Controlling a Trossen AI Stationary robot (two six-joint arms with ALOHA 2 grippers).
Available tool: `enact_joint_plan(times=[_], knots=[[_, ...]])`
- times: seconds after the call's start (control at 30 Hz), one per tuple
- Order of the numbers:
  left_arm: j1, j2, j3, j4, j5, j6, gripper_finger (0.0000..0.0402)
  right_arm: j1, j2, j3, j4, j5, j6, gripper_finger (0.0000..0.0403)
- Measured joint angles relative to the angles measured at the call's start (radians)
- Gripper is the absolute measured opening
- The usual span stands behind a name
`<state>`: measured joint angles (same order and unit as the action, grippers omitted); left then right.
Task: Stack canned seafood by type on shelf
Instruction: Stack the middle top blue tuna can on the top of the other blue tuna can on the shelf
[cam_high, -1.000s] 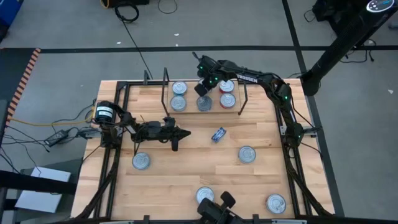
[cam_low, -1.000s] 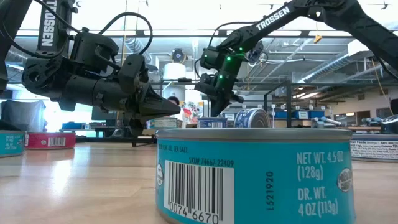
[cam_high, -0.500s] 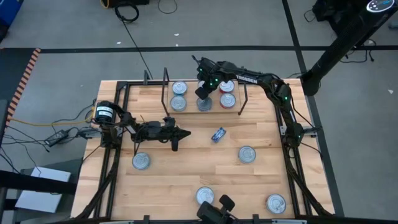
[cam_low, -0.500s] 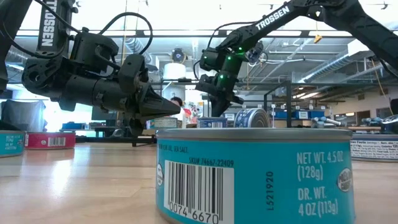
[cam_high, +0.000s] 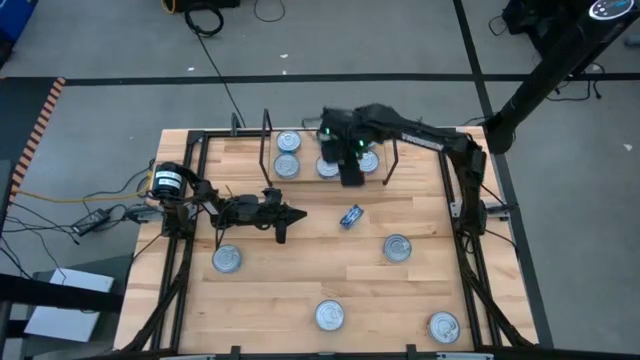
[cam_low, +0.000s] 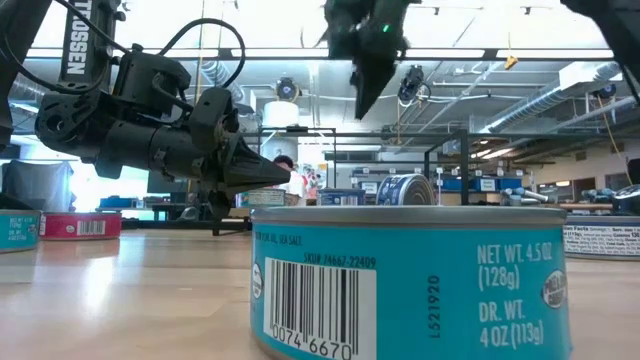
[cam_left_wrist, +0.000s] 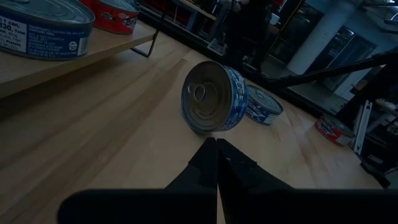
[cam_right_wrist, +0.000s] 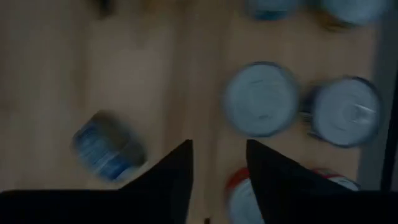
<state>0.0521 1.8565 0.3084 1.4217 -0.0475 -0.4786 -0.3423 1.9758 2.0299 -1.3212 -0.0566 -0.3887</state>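
Note:
The shelf (cam_high: 308, 152) stands at the table's far middle and carries several tins on its board: silver-lidded ones (cam_high: 288, 142) (cam_high: 328, 167) and a red-sided one (cam_high: 369, 160) half hidden by my right arm. My right gripper (cam_right_wrist: 219, 177) hangs open above the shelf's near edge, pointing down, with nothing between its fingers. A blue tin (cam_left_wrist: 214, 96) stands on its rim on the table just ahead of my left gripper (cam_left_wrist: 216, 148), which is shut, lies level and points toward the table's right. It touches nothing.
Loose tins lie flat on the table: one near the left (cam_high: 228, 259), one right of centre (cam_high: 397, 247), two by the near edge (cam_high: 330, 316) (cam_high: 443, 327). The blue tin by the near edge (cam_low: 410, 280) fills the low view. Black frame rails (cam_high: 180, 260) run along the table's sides.
My right gripper has risen from the tin at the middle of the shelf and swung toward the table's near and right side, rolling about its own pointing line. That tin stays flat on the shelf.

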Motion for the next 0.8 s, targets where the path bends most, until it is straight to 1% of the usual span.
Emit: enact_joint_plan(times=[0.17, 0.27, 0.4, 0.47, 0.6, 0.8], knots=[[0.0, 0.0, 0.0, 0.0, 0.0, 0.006, 0.0003, 0.144, -0.055, -0.058, -0.043, -0.012, -0.097, 0.0199], [0.0, 0.0, 0.0, 0.0, 0.0, 0.018, 0.0003, 0.216, -0.069, -0.093, -0.046, -0.065, -0.103, 0.022], [0.0, 0.0, 0.0, 0.0, 0.0, 0.022, 0.0003, 0.289, -0.066, -0.152, -0.035, -0.065, -0.104, 0.0241], [0.0, 0.0, 0.0, 0.0, 0.0, 0.022, 0.0003, 0.314, -0.066, -0.189, -0.019, -0.043, -0.103, 0.025], [0.0, 0.0, 0.0, 0.0, 0.0, 0.022, 0.0003, 0.342, -0.064, -0.269, 0.042, 0.044, -0.121, 0.0265], [0.0, 0.0, 0.0, 0.0, 0.018, 0.021, 0.0003, 0.343, -0.064, -0.365, 0.095, 0.049, -0.13, 0.0282]])
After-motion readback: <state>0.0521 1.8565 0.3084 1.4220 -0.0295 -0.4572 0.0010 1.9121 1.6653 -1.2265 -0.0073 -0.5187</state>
